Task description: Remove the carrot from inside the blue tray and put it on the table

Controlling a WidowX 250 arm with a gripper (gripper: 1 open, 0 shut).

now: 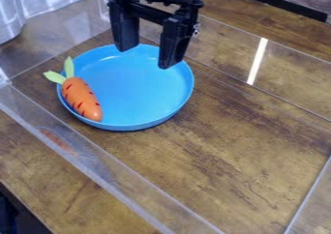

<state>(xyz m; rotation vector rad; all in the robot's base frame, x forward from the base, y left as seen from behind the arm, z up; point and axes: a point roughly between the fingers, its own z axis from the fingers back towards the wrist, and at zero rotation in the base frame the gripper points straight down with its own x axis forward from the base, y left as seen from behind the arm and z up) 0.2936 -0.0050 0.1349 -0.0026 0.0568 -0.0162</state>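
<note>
Overhead, the robot arm's black two-fingered gripper (151, 40) hangs at the top centre of the frame with its jaws spread wide and grasping nothing, poised above the far rim of the round, shallow, bright blue plastic tray (162, 112). The small orange toy carrot with a light green leafy top (79, 95) lies against the tray's left edge, its leaves reaching over the rim, on the glossy dark brown wood-plank table (233, 170).

light: bright, even | glare: white streak on table (258, 60) upper right | focus: slightly soft
</note>
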